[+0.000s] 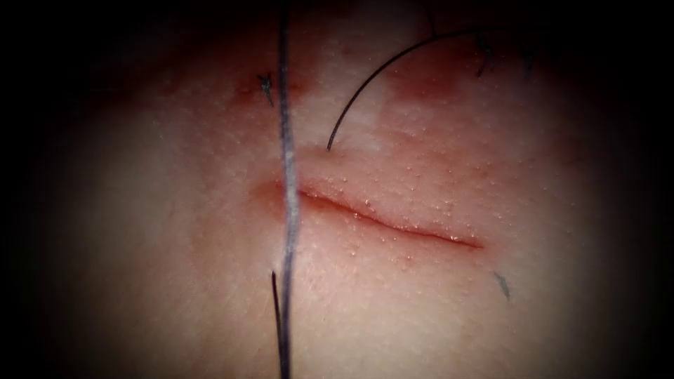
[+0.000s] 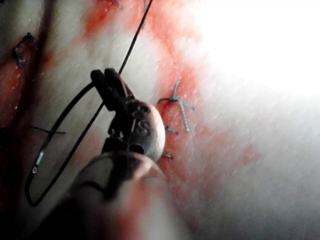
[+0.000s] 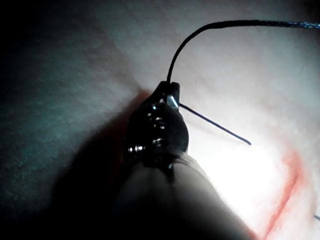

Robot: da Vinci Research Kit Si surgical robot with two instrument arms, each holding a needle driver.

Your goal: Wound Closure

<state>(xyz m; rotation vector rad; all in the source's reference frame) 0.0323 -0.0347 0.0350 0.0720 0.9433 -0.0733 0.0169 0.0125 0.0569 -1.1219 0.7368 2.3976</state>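
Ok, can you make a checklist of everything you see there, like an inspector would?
Surface: tissue; the cut is open, with red fluid on the skin beyond it.
Job's things: thread crosses the cut's left end; a dark curve that looks like the needle hangs from the left claw; cannot tell if it is in tissue.
Clutter: cut ends of thread.
Claws: left claw shut, apparently on the needle's end; right claw shut on thread.
Cables: nothing seen.
Surroundings: nothing seen.
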